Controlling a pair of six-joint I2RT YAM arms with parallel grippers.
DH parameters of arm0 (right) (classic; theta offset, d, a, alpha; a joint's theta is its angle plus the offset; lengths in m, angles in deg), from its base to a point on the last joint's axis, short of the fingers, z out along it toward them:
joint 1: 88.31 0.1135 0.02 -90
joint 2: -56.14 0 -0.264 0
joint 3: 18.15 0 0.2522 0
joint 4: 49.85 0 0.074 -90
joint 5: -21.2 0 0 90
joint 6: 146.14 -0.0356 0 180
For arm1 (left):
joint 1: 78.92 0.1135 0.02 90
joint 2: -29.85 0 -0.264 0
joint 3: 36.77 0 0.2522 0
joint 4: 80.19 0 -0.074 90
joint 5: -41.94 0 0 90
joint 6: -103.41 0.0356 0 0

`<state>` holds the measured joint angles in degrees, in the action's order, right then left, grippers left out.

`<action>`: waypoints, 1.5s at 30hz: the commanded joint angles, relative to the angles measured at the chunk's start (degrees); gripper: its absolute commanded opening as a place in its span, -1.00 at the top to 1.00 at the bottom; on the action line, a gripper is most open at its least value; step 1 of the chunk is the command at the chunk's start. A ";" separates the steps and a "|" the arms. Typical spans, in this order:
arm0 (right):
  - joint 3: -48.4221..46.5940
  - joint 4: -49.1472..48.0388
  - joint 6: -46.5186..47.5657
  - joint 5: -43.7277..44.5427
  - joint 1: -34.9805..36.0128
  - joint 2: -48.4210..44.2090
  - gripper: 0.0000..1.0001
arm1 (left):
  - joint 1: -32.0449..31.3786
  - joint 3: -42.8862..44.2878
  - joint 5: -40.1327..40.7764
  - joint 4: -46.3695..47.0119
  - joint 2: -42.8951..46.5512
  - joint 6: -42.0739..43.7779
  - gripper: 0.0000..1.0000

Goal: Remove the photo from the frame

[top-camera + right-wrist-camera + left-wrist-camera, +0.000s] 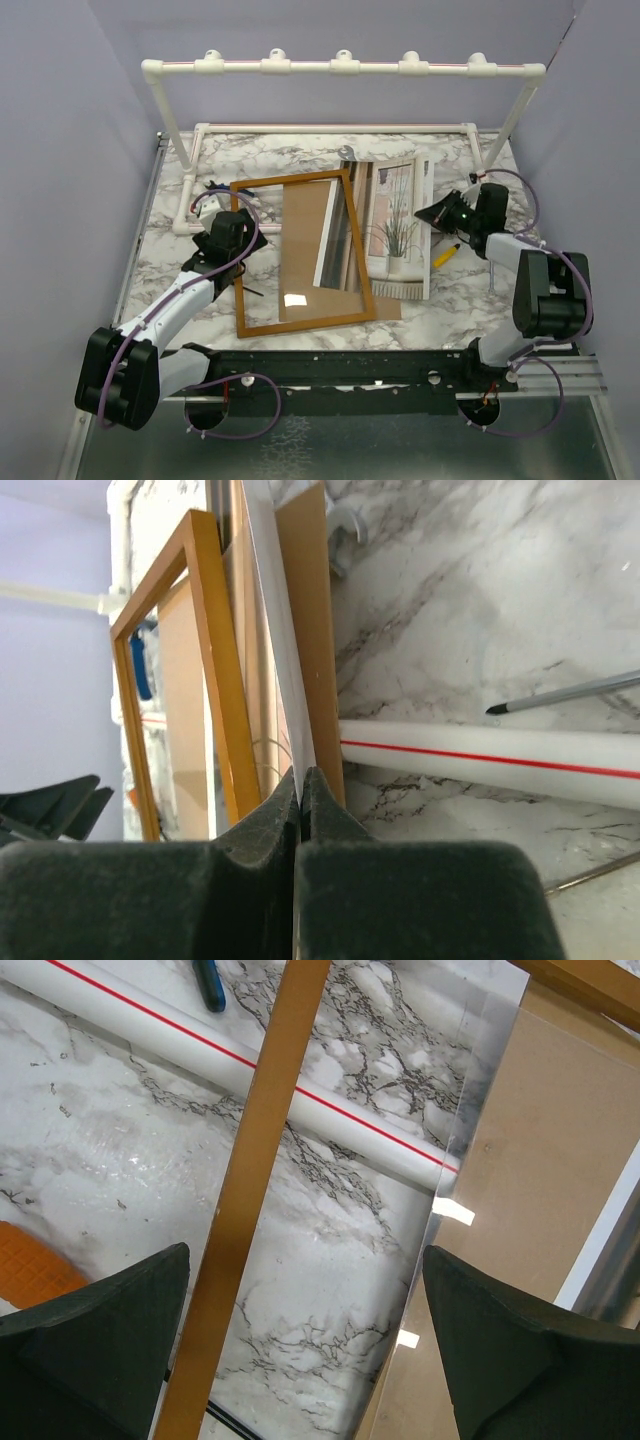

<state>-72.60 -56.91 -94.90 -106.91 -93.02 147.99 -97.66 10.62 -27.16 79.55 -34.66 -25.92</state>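
On the white marble-patterned table [170, 250], lavender walls [60, 150] around, white pipe rack [340, 66] along far edge. Frame [305, 321] askew at centre; photo [400, 225] against its right side. Right hand [300, 780] clamped on photo's edge. Left hand [305, 1290] spread apart, straddling frame's left rail.

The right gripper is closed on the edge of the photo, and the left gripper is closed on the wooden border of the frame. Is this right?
Not fully. The left gripper is open: the left wrist view shows its fingers wide apart, with the wooden border of the frame between them. The right gripper is indeed closed on the edge of the photo.
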 commanded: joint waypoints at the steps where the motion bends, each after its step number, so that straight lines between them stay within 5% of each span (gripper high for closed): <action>1: -3.80 11.75 4.68 10.76 -0.12 -4.20 0.99 | 0.41 0.48 -1.10 -0.11 0.83 0.68 -0.98; 10: -10.11 27.53 7.61 31.70 -0.08 -11.26 0.99 | 0.47 0.30 -1.98 0.06 1.19 0.31 -0.98; 20: -15.32 37.18 13.07 45.19 -0.12 -15.60 0.99 | 0.44 0.39 -6.64 3.38 -0.29 -0.41 -0.97; 31: -33.35 57.62 24.82 42.73 -0.12 -13.57 0.99 | -0.34 -0.80 -12.31 6.32 -1.27 -0.75 -0.95; 45: -45.11 73.93 31.41 50.41 -0.10 -11.99 0.99 | -1.53 -0.69 -14.23 6.32 0.12 -1.30 -0.94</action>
<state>-114.59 9.67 -66.34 -61.38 -93.02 134.90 -98.32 10.29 -39.94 84.73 -35.10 -26.64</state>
